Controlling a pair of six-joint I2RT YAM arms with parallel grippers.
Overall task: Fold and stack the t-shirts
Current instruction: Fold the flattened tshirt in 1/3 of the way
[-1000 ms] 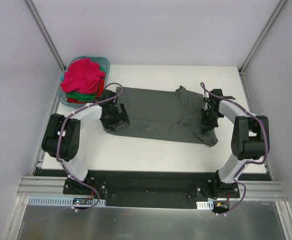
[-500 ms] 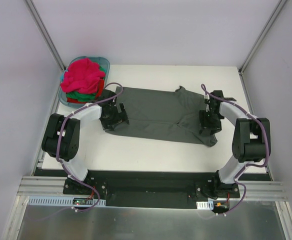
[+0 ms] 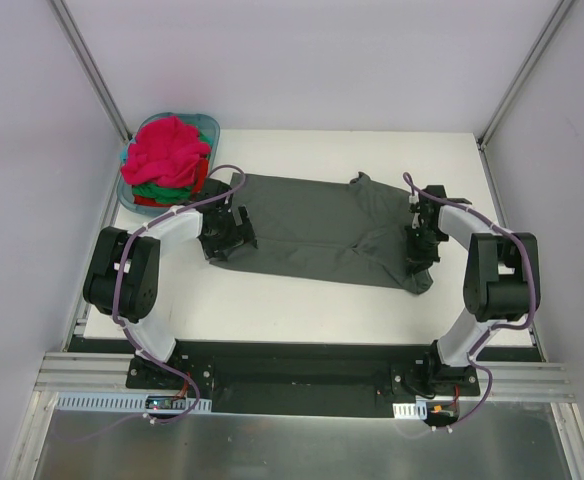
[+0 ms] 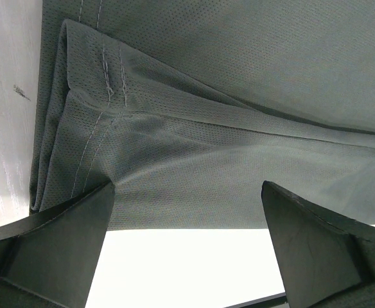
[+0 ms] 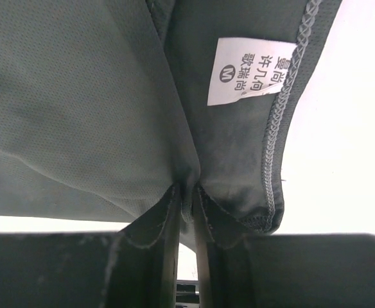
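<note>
A dark charcoal grey t-shirt [image 3: 322, 228] lies spread across the white table. My left gripper [image 3: 228, 235] is open at the shirt's left end, its fingers [image 4: 65, 244] wide apart over the near edge of the cloth [image 4: 194, 167]. My right gripper [image 3: 419, 243] is shut on a pinch of the grey shirt's right end [image 5: 189, 183], beside its white label [image 5: 248, 69]. Pink-red [image 3: 167, 150], green [image 3: 152, 186] and red t-shirts are heaped in the basket at the back left.
The teal plastic basket [image 3: 210, 126] stands at the table's back left corner. Grey walls and metal posts enclose the table on three sides. A black rail with the arm bases runs along the near edge [image 3: 302, 365].
The right gripper has shifted slightly toward the near side at the shirt's right end. The left arm and the shirt's left end have barely moved.
</note>
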